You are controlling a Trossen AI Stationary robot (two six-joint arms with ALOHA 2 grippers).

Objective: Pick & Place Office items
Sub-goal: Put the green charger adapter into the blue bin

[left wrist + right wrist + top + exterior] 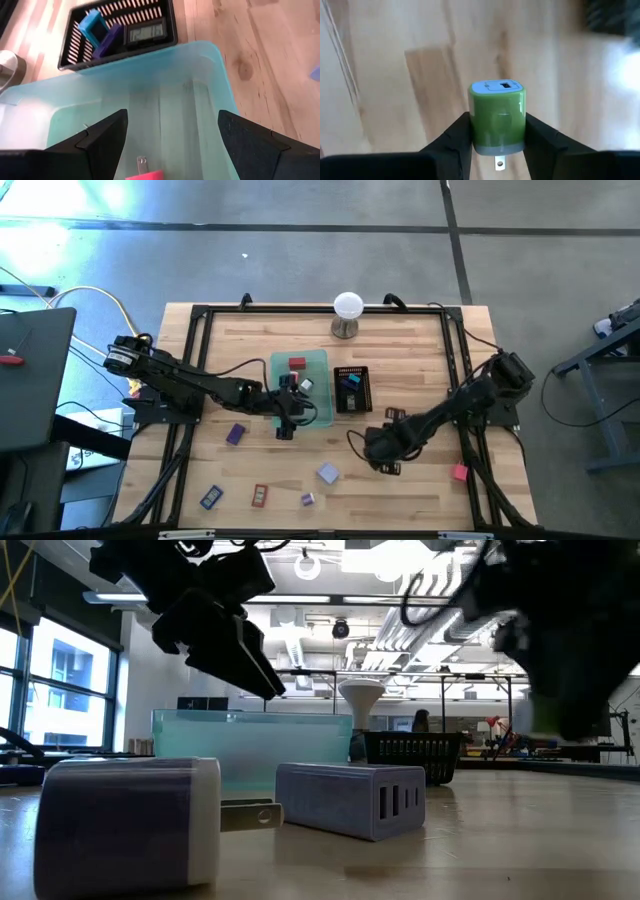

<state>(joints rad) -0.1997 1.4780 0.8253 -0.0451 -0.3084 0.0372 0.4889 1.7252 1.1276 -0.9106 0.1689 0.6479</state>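
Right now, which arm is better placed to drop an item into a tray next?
Right. Its end effector grips a green charger; the left end effector is open and empty over the green tray.

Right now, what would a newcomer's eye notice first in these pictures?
Probably the green charger clamped in the right claw above bare wood, on the table's right side. Next, the open left claw hanging over the translucent green tray at mid-table, a pink item below it. Beside the tray stands the black mesh tray, holding blue and purple items.

Left gripper (287, 423) hovers over the near end of the green tray (322, 360), fingers spread wide, empty. Right gripper (497, 131), right of that tray, is clamped on a green charger (497, 117).
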